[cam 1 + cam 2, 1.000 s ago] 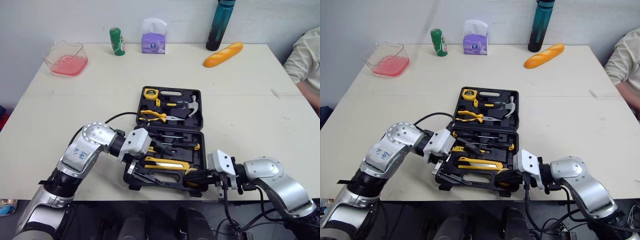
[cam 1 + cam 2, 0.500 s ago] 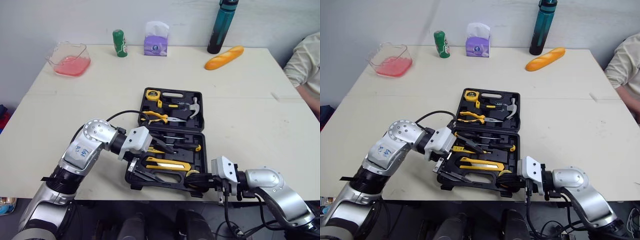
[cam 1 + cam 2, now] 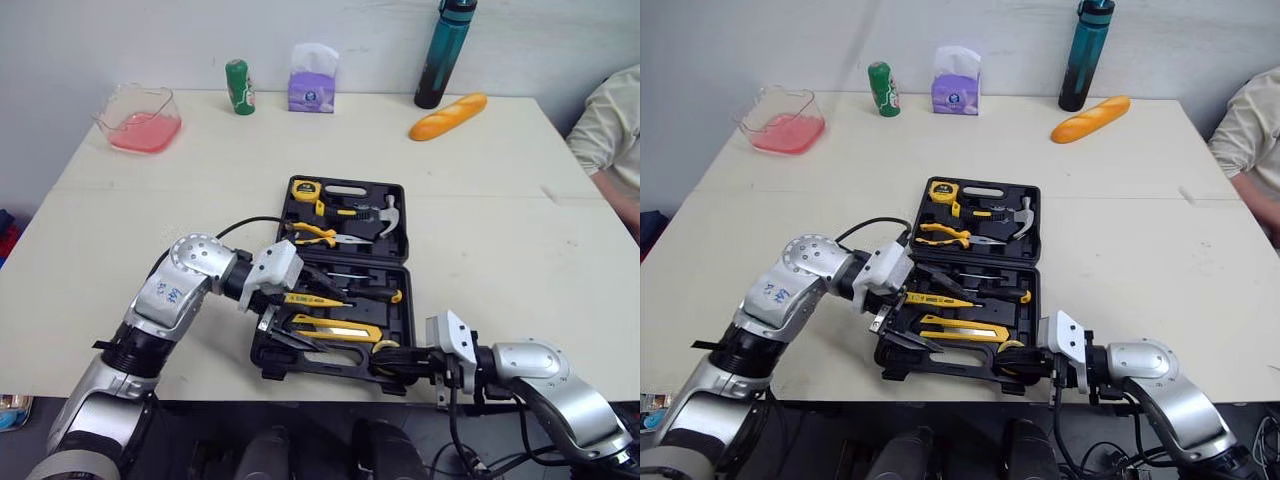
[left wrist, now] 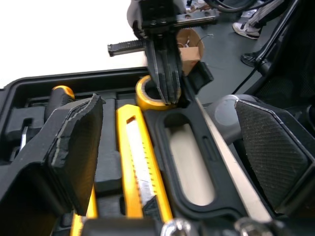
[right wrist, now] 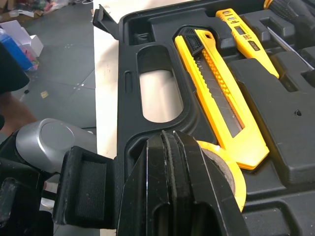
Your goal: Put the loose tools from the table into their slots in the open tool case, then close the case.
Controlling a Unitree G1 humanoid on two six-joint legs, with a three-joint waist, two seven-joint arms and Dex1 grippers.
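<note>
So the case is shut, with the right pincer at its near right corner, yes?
Not quite: the case is open, tools showing in both halves in the left eye view. The right pincer is at its near right corner, as you say.

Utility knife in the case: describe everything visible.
The utility knife is a long yellow, plastic-looking body with a black nose and a ridged metal strip along its middle. It lies flat in a moulded slot of the tool case's near half, beside the handle cutout, one end next to a yellow tape roll.
</note>
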